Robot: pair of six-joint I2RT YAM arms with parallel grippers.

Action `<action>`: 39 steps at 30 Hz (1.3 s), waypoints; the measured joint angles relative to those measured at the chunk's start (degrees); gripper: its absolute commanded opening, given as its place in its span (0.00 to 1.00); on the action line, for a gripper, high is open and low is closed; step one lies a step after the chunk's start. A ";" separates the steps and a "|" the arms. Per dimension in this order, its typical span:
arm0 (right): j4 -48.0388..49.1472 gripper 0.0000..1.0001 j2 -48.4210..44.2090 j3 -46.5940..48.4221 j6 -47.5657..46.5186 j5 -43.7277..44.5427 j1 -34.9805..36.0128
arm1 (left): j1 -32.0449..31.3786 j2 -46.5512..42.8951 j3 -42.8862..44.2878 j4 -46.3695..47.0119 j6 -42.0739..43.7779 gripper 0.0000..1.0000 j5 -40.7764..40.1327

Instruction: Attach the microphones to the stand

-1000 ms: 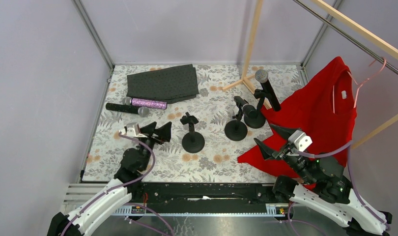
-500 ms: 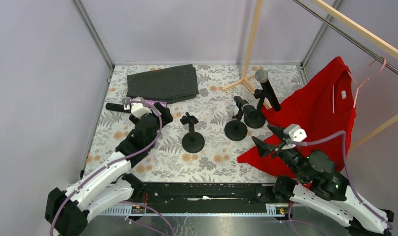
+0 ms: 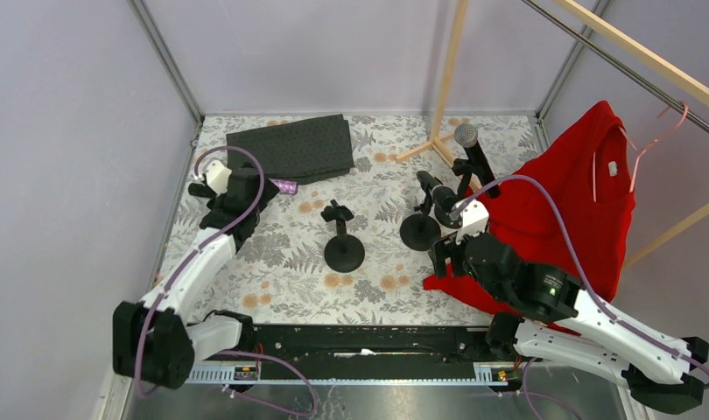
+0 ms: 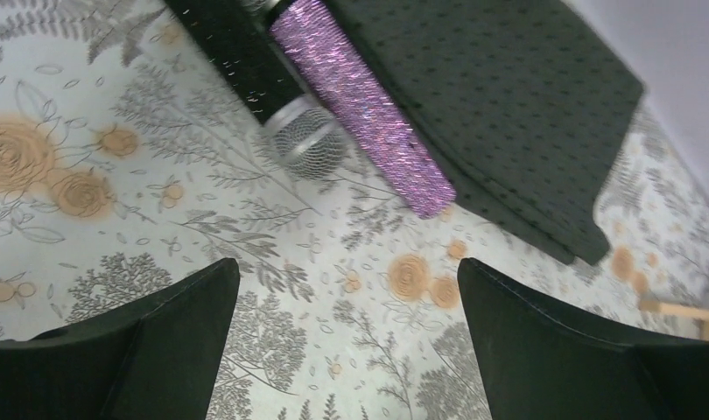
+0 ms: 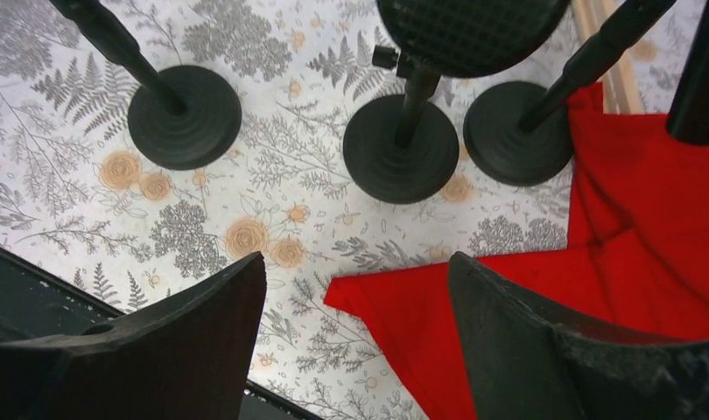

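Two microphones lie side by side on the floral mat at the far left: a black one with a grey mesh head (image 4: 309, 144) and a purple glitter one (image 4: 368, 131). My left gripper (image 4: 347, 271) hovers open just short of them, with nothing between its fingers; from above, the left gripper (image 3: 237, 194) covers most of both. Two other black microphones (image 3: 476, 159) (image 3: 435, 189) sit in the clips of two stands. A third stand (image 3: 343, 249) has an empty clip. My right gripper (image 5: 355, 262) hangs open and empty above the mat, short of the stand bases (image 5: 401, 149).
A folded dark cloth (image 3: 290, 147) lies at the back left, next to the purple microphone. A red shirt (image 3: 561, 210) spreads over the right side, under a wooden rack (image 3: 445, 79). Its corner (image 5: 395, 302) lies below my right gripper. Grey walls close in the mat.
My left arm has swung out to the far left, over the lying microphones, and its jaws have opened wider. My right arm has moved lower over the corner of the red shirt, opening slightly.
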 measured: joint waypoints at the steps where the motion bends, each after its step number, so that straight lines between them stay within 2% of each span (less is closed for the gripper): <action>1: -0.55 0.84 0.72 0.11 0.94 0.00 0.00 | 1.27 1.36 0.33 -0.24 -0.26 0.99 0.59; 3: -1.31 0.86 1.66 0.11 2.32 -0.09 0.00 | 4.42 5.18 1.81 -1.27 -0.68 0.99 2.58; 7: -2.10 0.99 3.72 1.03 5.05 -1.40 0.00 | 9.07 11.54 4.92 -2.23 -1.53 0.99 5.46; 13: -3.48 1.00 9.62 3.37 10.97 -1.46 0.00 | 13.07 17.33 6.23 -1.55 -4.74 0.99 7.63; 20: -7.69 1.00 15.23 4.28 15.04 -1.49 0.00 | 13.92 24.41 9.60 -1.60 -9.38 0.99 7.82; 26: -7.78 1.00 15.96 4.66 16.20 -1.51 0.00 | 14.49 27.02 11.41 -0.55 -12.07 0.97 7.34; 39: -7.54 1.00 15.93 4.11 16.35 -0.90 0.00 | 18.45 32.81 14.29 -2.32 -18.03 0.85 4.70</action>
